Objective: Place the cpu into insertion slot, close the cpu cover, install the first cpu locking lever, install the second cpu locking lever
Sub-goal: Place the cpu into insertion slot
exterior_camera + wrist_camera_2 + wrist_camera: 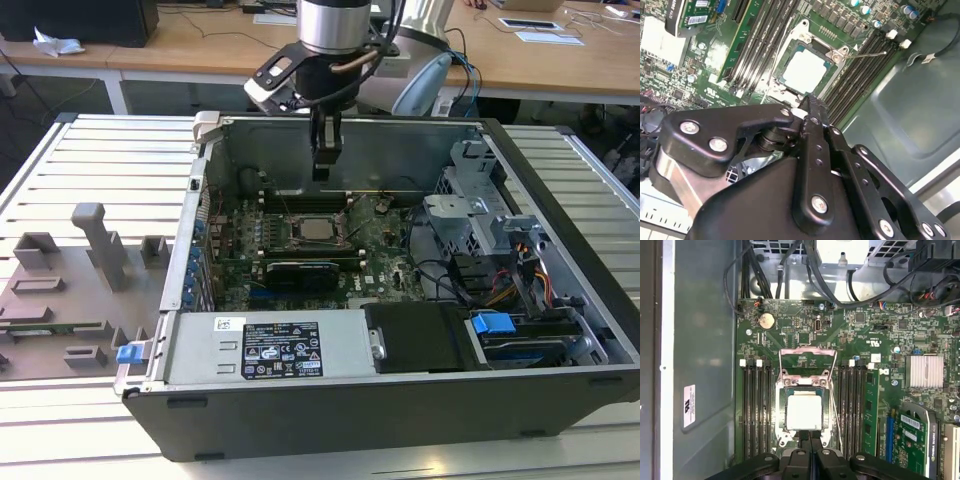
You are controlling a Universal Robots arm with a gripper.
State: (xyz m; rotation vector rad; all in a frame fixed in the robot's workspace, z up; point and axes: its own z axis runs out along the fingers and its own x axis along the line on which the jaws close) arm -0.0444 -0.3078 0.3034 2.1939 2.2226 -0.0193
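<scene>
The cpu [804, 411], a flat square with a silver-grey top, lies in the insertion slot [781, 412] on the green motherboard; both also show in the exterior view, cpu [317, 228], and in the second wrist view, cpu [805, 70]. The cpu cover [807, 349], a thin silvery frame, appears to stand raised at one end of the slot. A thin wire locking lever [836, 410] runs loose along one side of the slot, and another lever [776, 52] along the other. My gripper [321, 172] hangs straight above the slot, shut and holding nothing, fingertips [806, 436] together.
Long black memory slots [756, 410] flank the socket on both sides. An expansion card [300, 270] and a finned heat sink [925, 371] lie near it. The case walls [400, 150], power supply [270, 350] and drive cage [480, 215] hem in the board. A grey fixture plate [70, 290] lies at the exterior view's left.
</scene>
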